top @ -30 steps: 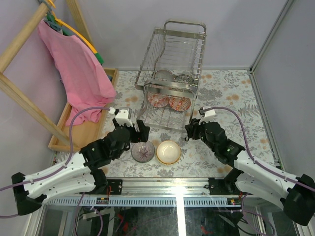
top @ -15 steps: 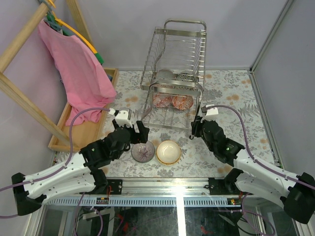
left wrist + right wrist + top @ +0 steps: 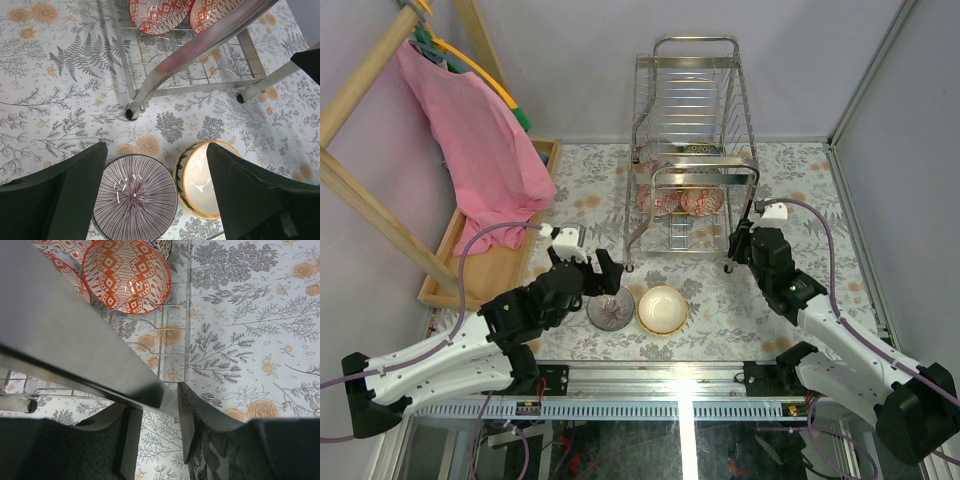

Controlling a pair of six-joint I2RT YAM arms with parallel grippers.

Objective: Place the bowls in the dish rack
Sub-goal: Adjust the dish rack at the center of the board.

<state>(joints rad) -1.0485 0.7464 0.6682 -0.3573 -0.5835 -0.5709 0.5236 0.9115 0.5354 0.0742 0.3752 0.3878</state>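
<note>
Partly loaded: rack (image 3: 692,150) at 12 o'clock carries several bowls (image 3: 682,200). Two wait on the tabletop (image 3: 790,180) at its 6: striped bowl (image 3: 610,310), cream bowl (image 3: 662,309). Your left gripper (image 3: 156,200) hangs wide over the striped one; your right gripper (image 3: 157,415) clamps a rack bar.

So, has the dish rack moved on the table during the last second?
Yes. The dish rack has slid to the right, away from the wooden tray, with the right gripper closed on its front frame.

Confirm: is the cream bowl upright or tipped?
Upright. The cream bowl rests mouth-up on the table, its empty interior facing the camera.
</note>
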